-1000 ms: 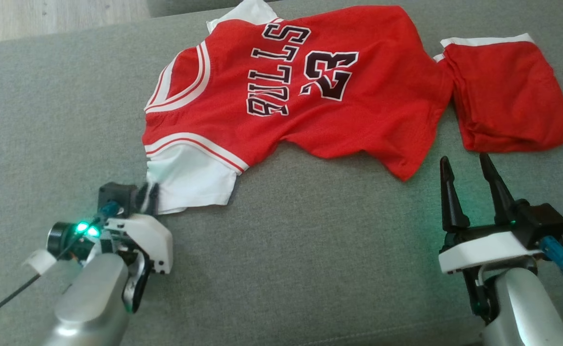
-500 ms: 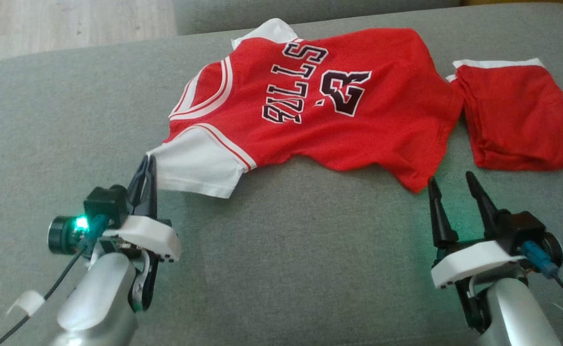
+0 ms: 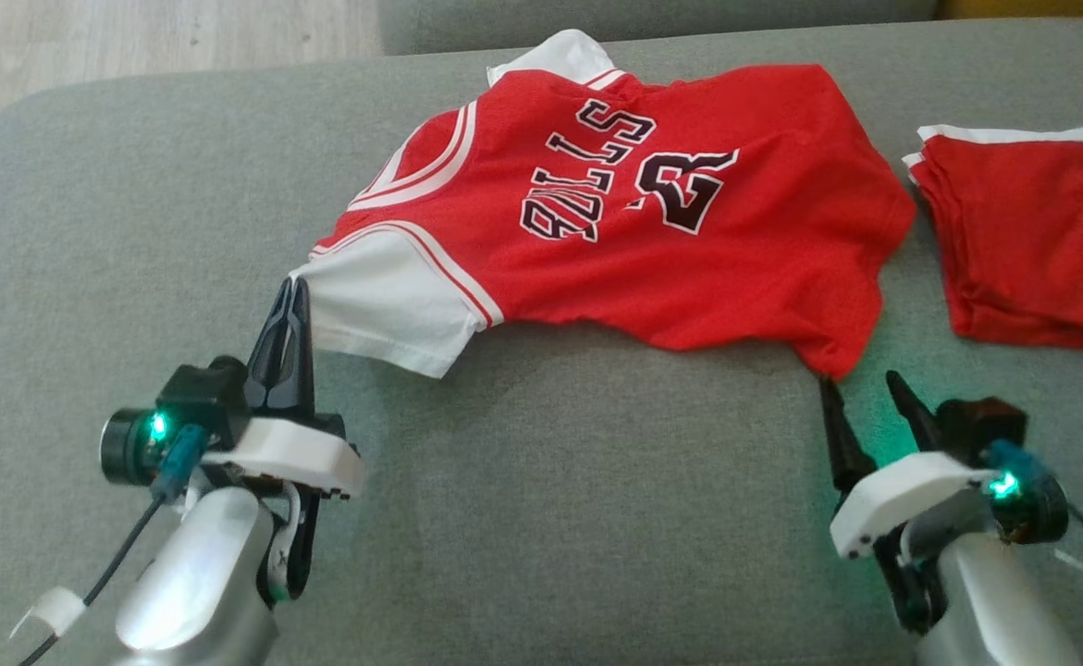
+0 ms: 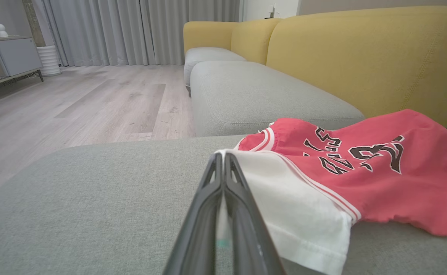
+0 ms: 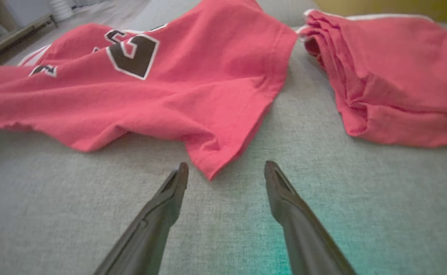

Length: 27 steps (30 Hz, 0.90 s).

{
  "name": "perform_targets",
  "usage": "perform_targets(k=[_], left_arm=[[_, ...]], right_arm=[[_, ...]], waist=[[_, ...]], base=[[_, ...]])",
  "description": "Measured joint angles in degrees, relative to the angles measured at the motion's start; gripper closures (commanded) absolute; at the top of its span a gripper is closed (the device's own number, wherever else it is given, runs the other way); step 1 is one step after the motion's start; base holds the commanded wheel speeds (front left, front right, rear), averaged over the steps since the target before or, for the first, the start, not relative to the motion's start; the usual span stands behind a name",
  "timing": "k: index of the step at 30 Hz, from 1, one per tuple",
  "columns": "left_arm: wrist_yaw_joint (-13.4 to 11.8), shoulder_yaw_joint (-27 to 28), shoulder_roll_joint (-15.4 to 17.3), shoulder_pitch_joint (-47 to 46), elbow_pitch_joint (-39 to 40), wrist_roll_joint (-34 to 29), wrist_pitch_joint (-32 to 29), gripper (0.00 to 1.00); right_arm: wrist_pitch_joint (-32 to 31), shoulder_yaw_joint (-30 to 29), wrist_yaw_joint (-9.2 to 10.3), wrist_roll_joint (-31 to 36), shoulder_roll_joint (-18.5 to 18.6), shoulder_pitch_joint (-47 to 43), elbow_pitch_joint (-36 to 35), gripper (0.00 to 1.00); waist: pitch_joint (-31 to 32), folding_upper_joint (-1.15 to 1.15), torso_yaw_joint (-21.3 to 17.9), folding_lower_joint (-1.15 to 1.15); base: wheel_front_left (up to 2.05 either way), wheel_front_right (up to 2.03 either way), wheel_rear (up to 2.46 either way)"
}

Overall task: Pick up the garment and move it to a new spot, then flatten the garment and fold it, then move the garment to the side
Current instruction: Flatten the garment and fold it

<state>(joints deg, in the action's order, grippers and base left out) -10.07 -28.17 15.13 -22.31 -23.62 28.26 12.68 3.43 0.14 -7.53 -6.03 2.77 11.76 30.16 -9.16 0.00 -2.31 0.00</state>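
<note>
Left gripper (image 3: 292, 291), at eight o'clock, pinches the white sleeve (image 3: 384, 305) of the garment (image 3: 763, 185), which sprawls toward twelve on the sofa (image 3: 550, 481). Pickup looks begun; the right gripper (image 3: 858, 381), spread wide at four, must next close on the hem corner (image 3: 835, 359).

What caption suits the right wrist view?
Open right hand poised at a hem corner of the red jersey, folded red garment beside.

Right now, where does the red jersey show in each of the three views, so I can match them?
Head view: red jersey across the upper middle, white sleeve pinched by the left gripper.
Left wrist view: right half, sleeve nearest the camera.
Right wrist view: upper left and centre, hem corner just ahead of the open right gripper.
Shared landmark: the black number 23 on its chest.
</note>
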Motion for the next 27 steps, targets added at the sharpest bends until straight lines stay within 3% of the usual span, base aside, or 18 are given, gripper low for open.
perform_targets(k=[13, 24, 25, 26, 27], left_arm=[[-0.1, -1.1, 0.0, 0.0, 1.5, 0.0, 0.0, 1.00], [-0.5, -1.4, 0.2, -0.1, 1.6, -0.1, -0.1, 1.00], [-0.5, -1.4, 0.3, -0.1, 1.6, -0.1, -0.1, 1.00], [-0.5, -1.4, 0.3, -0.1, 1.6, -0.1, -0.1, 1.00], [-0.5, -1.4, 0.4, -0.1, 1.6, -0.1, -0.1, 1.00]], right_arm=[[1.4, 1.4, 0.00, -13.8, 0.1, 8.0, 12.5, 0.00], [4.7, 6.0, 0.00, -14.9, 0.7, 13.1, 20.3, 0.00], [4.8, 6.4, 0.00, -14.9, 0.7, 13.4, 20.7, 0.05], [4.9, 6.9, 0.00, -14.9, 0.7, 13.6, 21.1, 0.38], [5.0, 7.3, 0.00, -14.8, 0.8, 13.7, 21.4, 1.00]], waist=[[-1.3, 0.00, 0.7, 0.00], [-1.8, 0.00, 0.7, 0.00], [-1.8, 0.00, 0.6, 0.00], [-1.7, 0.00, 0.5, 0.00], [-1.7, 0.00, 0.4, 0.00]], base=[[0.00, 0.00, 0.00], [0.00, 0.00, 0.00], [0.00, 0.00, 0.00], [0.00, 0.00, 0.00], [0.00, 0.00, 0.00]])
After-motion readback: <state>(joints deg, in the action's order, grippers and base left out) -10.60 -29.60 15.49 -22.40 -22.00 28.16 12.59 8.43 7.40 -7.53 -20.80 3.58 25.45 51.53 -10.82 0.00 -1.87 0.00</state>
